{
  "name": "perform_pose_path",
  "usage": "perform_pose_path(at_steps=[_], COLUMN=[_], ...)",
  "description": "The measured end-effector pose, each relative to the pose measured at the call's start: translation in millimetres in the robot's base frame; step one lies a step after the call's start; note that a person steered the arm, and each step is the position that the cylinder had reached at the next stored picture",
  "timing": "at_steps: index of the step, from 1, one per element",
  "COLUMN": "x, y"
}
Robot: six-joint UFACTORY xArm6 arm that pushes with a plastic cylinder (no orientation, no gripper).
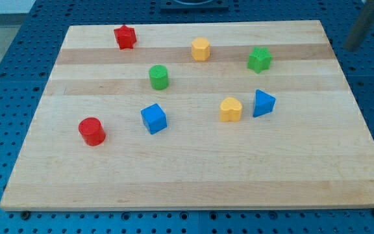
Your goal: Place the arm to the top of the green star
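The green star (260, 59) lies on the wooden board (193, 175) at the view's upper right. The dark rod enters at the view's top right corner, blurred, and its tip (352, 47) sits just off the board's right edge, to the right of and slightly above the green star, well apart from it. It touches no block.
On the board: a red star (125, 36) at top left, a yellow hexagon (200, 49), a green cylinder (159, 77), a blue cube (153, 119), a red cylinder (91, 131), a yellow heart (230, 109), a blue triangle (263, 103). A blue perforated table (18, 71) surrounds the board.
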State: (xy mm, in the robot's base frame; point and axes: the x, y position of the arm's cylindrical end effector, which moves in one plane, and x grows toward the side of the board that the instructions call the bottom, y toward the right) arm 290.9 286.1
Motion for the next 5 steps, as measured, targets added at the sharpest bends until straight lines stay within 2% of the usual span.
perform_pose_path(at_steps=[1, 2, 3, 4, 5], x=[35.1, 52.6, 52.6, 45.4, -1.4], y=[27.0, 29.7, 30.9, 22.3, -57.6])
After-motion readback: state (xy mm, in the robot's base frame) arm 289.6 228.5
